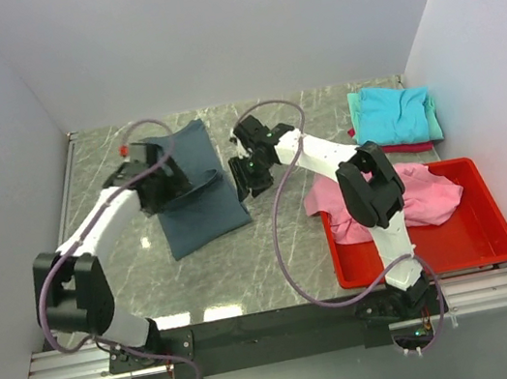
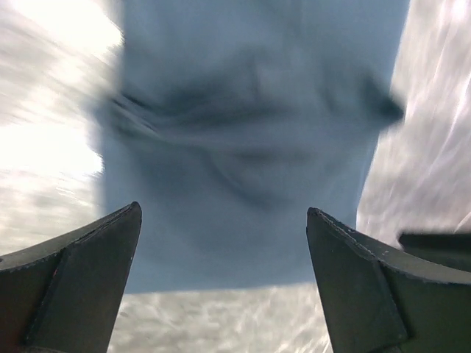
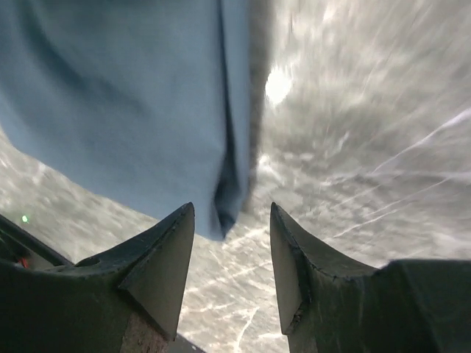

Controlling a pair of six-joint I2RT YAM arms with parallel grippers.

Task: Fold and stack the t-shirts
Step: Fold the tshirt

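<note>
Grey marbled table (image 1: 238,271) between white walls (image 1: 206,31). The slate blue-grey t-shirt (image 1: 199,204) lies in a rough rectangle left of the table's centre, with both arms over it. The left gripper (image 2: 223,213) hangs above the shirt, fingers wide apart and empty. The right gripper (image 3: 229,213) is at the shirt's right edge, fingers partly apart and empty. A pink t-shirt (image 1: 417,198) lies crumpled in the red bin (image 1: 482,233), near right. Turquoise, mint and red folded t-shirts (image 1: 395,113) are stacked at far right.

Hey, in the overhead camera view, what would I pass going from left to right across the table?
dark slate t-shirt → right hand → pink t-shirt
</note>
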